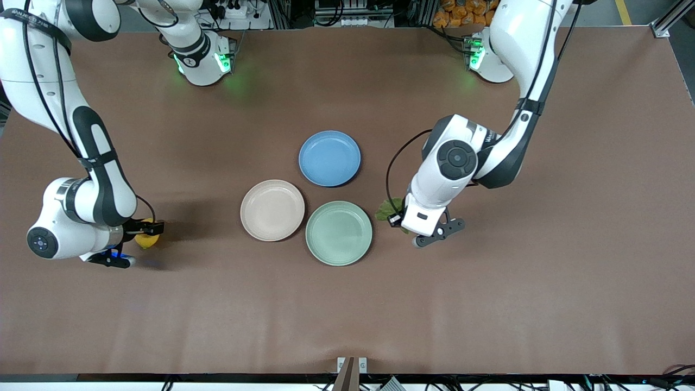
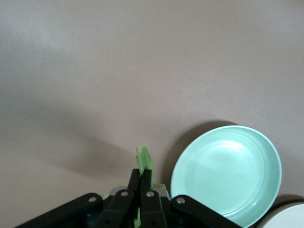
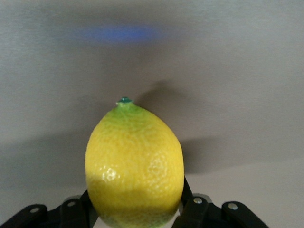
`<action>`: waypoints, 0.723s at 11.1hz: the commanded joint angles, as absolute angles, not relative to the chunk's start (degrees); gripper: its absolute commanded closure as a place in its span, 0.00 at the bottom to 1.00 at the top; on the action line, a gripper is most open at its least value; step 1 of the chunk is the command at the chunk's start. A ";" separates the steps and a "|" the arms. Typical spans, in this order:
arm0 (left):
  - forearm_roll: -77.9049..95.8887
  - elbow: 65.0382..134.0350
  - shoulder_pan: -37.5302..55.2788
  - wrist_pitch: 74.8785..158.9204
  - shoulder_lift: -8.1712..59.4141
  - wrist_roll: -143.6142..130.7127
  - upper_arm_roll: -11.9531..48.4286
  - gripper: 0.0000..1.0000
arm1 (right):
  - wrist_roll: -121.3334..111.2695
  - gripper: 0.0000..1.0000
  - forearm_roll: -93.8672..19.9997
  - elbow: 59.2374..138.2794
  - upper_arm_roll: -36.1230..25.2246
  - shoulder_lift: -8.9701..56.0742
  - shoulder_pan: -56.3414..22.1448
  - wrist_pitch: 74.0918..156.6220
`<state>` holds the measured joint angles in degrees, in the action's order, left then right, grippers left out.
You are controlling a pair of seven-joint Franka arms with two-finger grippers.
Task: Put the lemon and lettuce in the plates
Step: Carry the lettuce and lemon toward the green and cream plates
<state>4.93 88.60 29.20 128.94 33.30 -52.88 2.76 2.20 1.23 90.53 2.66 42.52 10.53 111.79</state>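
The yellow lemon is at the right arm's end of the table, and my right gripper is shut on it, one finger on each side. The dark green lettuce sits just beside the mint green plate, toward the left arm's end. My left gripper is shut on that leaf, whose tip sticks out past the fingertips. The beige-pink plate lies next to the green one with nothing on it; the green plate is bare too.
A blue plate lies farther from the front camera, touching the gap between the two pale plates. Bare brown tabletop surrounds the plates. The right gripper hangs low over the table at its own end; the left is higher up, near the plates.
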 commanded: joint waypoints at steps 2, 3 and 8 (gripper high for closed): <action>10.01 82.44 29.71 128.84 38.23 -58.27 4.04 1.00 | 10.26 1.00 1.14 88.77 4.38 42.45 8.35 106.79; 10.72 82.09 29.79 130.76 39.36 -58.45 4.22 1.00 | 13.33 1.00 0.71 88.77 5.61 42.36 8.44 105.83; 10.81 81.74 30.85 141.31 43.24 -63.53 6.32 1.00 | 25.56 1.00 -8.34 84.64 6.94 41.48 5.02 97.91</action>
<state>9.36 83.75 30.35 137.79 40.87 -60.67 5.43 21.04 -5.55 86.33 6.64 42.16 6.28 100.55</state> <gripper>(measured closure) 0.969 0.357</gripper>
